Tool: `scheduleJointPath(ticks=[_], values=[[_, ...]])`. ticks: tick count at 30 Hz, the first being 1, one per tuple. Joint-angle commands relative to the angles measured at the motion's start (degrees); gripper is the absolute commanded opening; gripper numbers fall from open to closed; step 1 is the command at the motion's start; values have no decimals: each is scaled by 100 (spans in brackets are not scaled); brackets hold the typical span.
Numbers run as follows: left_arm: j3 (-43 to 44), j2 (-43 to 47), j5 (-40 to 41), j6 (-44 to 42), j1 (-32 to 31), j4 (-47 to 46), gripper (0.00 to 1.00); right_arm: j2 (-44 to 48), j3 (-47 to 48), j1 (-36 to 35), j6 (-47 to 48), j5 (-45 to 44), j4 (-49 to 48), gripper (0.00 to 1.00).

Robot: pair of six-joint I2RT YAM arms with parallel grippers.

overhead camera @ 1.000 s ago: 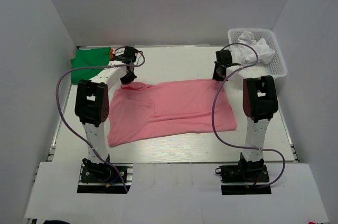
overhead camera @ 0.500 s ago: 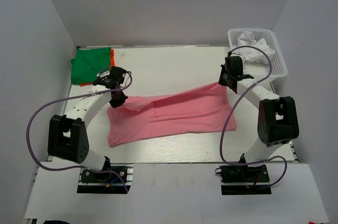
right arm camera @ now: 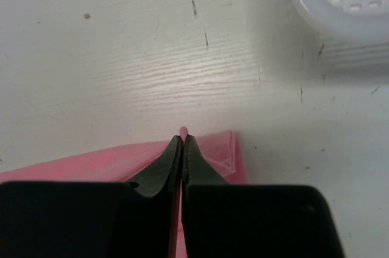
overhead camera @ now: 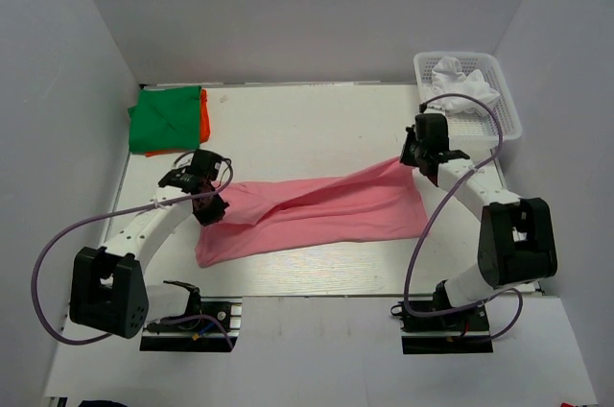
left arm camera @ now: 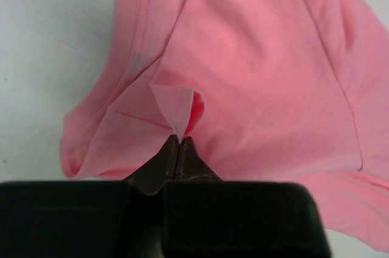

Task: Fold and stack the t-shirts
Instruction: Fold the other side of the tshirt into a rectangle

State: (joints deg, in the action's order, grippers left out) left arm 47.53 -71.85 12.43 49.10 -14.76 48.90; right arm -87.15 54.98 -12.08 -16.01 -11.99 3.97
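Note:
The pink t-shirt (overhead camera: 317,215) lies spread across the middle of the table, its far edge lifted and drawn toward the near side. My left gripper (overhead camera: 213,203) is shut on that edge at the shirt's left end; in the left wrist view a fold of pink cloth (left arm camera: 182,109) rises from between the closed fingertips (left arm camera: 180,139). My right gripper (overhead camera: 411,159) is shut on the far right corner, a nub of pink cloth (right arm camera: 184,131) showing between its tips (right arm camera: 183,138). A folded green t-shirt (overhead camera: 163,119) lies on an orange one (overhead camera: 203,111) at the far left. A white t-shirt (overhead camera: 462,81) sits crumpled in the basket.
A white plastic mesh basket (overhead camera: 507,109) stands at the far right corner; its rim (right arm camera: 340,2) shows in the right wrist view. White walls close off the left, back and right. Purple cables loop from both arms.
The left gripper has pulled the shirt's far edge toward the near side of the table, so the pink cloth is now narrower front to back. Both arms have stretched outward.

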Motion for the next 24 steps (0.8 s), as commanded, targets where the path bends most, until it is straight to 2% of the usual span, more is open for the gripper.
scheduleJointPath(ticks=[1, 2, 3, 4, 5, 6, 7, 8, 9, 10, 11, 12, 13, 16, 19, 23, 24], values=[[-287, 207, -188, 47, -18, -57, 0, 251, -338, -5, -227, -58, -142, 0], [-288, 207, -257, 99, -18, 13, 0, 286, -478, 3, -392, -75, -90, 6], [-349, 207, -328, 100, -18, 14, 9, 382, -549, 21, -446, -76, -98, 9], [-445, 207, -537, 100, -18, 75, 19, 497, -750, 4, -525, -110, -89, 13], [-498, 259, -653, 100, -18, 215, 30, 550, -952, 30, -865, -189, 15, 35], [-568, 347, -723, 100, -18, 329, 47, 811, -1032, 39, -938, -303, 95, 35], [-569, 417, -724, 230, -18, 504, 56, 927, -1242, 30, -1017, -435, 174, 35], [-569, 505, -663, 318, -18, 715, 64, 1041, -1296, 30, -1192, -714, 427, 39], [-569, 758, -575, 380, -18, 1117, 72, 1312, -1349, 30, -1220, -778, 516, 54], [-404, 882, -322, 520, -18, 1304, 100, 1567, -1376, 30, -1203, -866, 535, 58], [-307, 1006, -198, 574, -18, 1454, 100, 1666, -1324, 39, -1037, -875, 866, 68], [-149, 1129, -92, 574, -18, 1455, 100, 1884, -1262, 30, -992, -858, 956, 90], [-95, 1321, 135, 574, -18, 1333, 100, 2060, -1096, 21, -940, -840, 1009, 90], [142, 1323, 24, 268, -18, 482, 100, 2264, -981, -5, -623, -218, 878, 90], [195, 789, -555, 30, -18, -546, 100, 2265, -1112, -40, -404, 834, 133, 90], [440, -423, -1005, -182, -70, -1365, 100, 1459, -981, -119, -254, 1558, -229, 90], [529, -965, -1066, -269, -70, -1436, 100, 1308, -763, -137, -210, 1620, -212, 90]])
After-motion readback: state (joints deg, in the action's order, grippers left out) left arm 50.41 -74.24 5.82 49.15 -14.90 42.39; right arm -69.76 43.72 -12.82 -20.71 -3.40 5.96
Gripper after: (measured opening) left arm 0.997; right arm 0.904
